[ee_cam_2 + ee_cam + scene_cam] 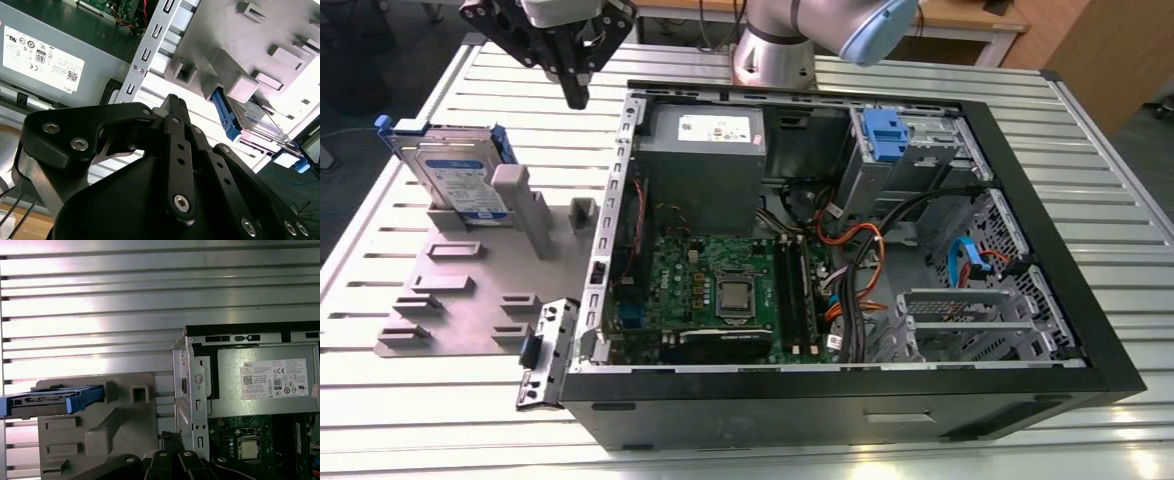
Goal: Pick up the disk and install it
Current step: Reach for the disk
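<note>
Hand (575,92): fingers pressed together, nothing held; hovers over gap betw. grey fixture (467,300) & PC case (854,420).
Disk (459,178): upright on edge in fixture, apart from hand, exterior view's left of case.
Case: open, on slatted desk (400,400).

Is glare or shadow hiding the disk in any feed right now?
First wrist view: glare whitens much of the slatted table, but the disk and its blue carrier read clearly. Exterior view: even light, with the disk plain on the grey fixture. Second wrist view: the black gripper darkens the foreground, and the disk shows beyond it, partly behind the fixture.
</note>
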Robot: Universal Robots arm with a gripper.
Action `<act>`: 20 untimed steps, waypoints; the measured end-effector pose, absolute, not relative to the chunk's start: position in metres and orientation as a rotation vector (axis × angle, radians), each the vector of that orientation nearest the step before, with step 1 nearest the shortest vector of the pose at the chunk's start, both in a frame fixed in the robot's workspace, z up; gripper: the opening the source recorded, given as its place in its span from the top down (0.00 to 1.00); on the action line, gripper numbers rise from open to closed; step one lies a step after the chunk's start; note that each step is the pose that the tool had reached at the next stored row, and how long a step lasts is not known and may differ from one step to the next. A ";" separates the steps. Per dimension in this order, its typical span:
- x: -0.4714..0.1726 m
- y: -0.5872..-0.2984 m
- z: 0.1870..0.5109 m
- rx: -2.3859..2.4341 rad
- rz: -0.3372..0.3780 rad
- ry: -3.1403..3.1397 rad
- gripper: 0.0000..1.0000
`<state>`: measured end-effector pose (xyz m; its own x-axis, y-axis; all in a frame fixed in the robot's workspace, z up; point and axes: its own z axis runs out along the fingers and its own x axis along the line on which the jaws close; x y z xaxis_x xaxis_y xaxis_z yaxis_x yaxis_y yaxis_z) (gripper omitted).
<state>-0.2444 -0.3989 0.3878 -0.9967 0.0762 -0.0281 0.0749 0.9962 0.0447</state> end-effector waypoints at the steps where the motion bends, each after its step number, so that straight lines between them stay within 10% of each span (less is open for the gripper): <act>1: -0.245 -0.399 0.388 0.118 0.068 3.109 0.89; 20: -0.245 -0.399 0.383 0.118 0.068 3.109 0.89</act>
<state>-0.2447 -0.3989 0.3831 -0.9967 0.0762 -0.0280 0.0749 0.9962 0.0445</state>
